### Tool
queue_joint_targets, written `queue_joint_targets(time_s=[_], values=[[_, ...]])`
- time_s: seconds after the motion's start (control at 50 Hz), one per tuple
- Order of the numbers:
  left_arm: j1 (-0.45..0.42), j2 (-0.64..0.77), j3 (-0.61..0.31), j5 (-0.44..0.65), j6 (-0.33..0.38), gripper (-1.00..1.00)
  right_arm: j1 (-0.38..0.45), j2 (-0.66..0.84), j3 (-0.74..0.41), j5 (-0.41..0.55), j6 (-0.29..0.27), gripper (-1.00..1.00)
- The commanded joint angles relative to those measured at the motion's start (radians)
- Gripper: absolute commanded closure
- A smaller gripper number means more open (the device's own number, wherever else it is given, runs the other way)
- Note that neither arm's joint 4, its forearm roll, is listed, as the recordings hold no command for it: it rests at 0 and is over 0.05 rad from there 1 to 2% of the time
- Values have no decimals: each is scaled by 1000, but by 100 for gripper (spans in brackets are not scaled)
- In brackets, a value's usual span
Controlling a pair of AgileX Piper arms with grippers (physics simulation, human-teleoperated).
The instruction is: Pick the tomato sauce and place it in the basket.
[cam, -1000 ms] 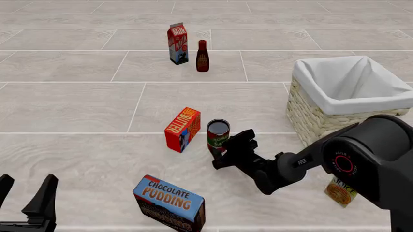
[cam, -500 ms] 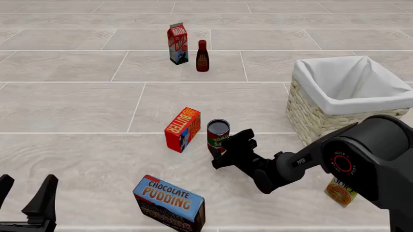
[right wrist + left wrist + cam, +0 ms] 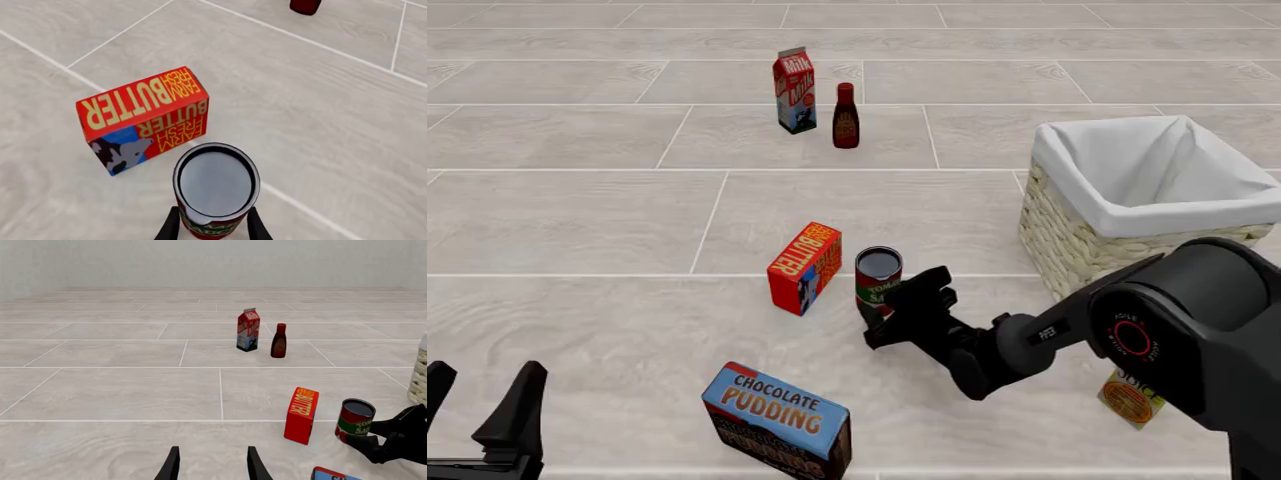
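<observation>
Seemingly idle, the left claw (image 3: pixel 213 465) shows parted fingers with nothing between them; the tomato sauce (image 3: pixel 355 421) stands beside the butter box (image 3: pixel 301 415).

From the front, the right claw (image 3: pixel 897 300) brackets the can near the surface's middle, the basket (image 3: pixel 1094 245) toward its right edge.

At the right wrist, fingertips (image 3: pixel 170 227) flank the can; whether they grip is unclear. Squeeze squarely, lift straight, and avoid the box.
</observation>
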Motion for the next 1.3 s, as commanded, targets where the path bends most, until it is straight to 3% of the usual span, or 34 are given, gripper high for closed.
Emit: queue_joint_targets(time_s=[0.02,0.64,0.7,0.72,1.04,1.3], values=[[0,0,0,0,0,-100,1,0,-5,4,-4,-100],[0,0,0,0,0,-100,5,2,-10,6,-8,-100],[0,0,0,0,0,-100,9,4,-5,-1,-27,-100],[0,0,0,0,0,-100,13,6,-5,-2,-29,100],[0,0,0,0,0,-100,32,-31,20,-4,-50,100],[0,0,0,0,0,-100,43,-179,106,13,-52,100]])
